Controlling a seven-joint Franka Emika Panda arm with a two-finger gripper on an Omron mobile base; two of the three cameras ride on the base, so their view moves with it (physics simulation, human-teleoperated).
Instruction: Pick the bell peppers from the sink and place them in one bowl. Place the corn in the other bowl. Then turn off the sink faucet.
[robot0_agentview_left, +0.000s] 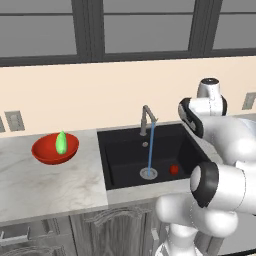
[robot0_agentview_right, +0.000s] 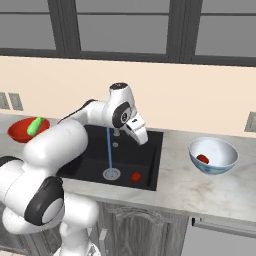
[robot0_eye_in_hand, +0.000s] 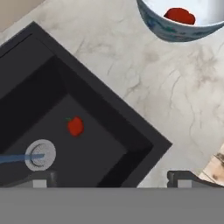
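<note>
At lower centre, the sink (robot0_agentview_right: 95, 155) is holding one pepper (robot0_agentview_right: 135, 176); another is sitting in the pale bowl (robot0_agentview_right: 214, 156), corn (robot0_agentview_left: 61, 143) in the red bowl (robot0_agentview_left: 55, 148); gripper (robot0_eye_in_hand: 111, 177) jaws are gaping, released.

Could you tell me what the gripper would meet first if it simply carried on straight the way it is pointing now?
Probably the sink's right-hand rim or the marble counter beside it. The open gripper looks down there, with the remaining bell pepper lower left. Depth is hard to judge.
</note>
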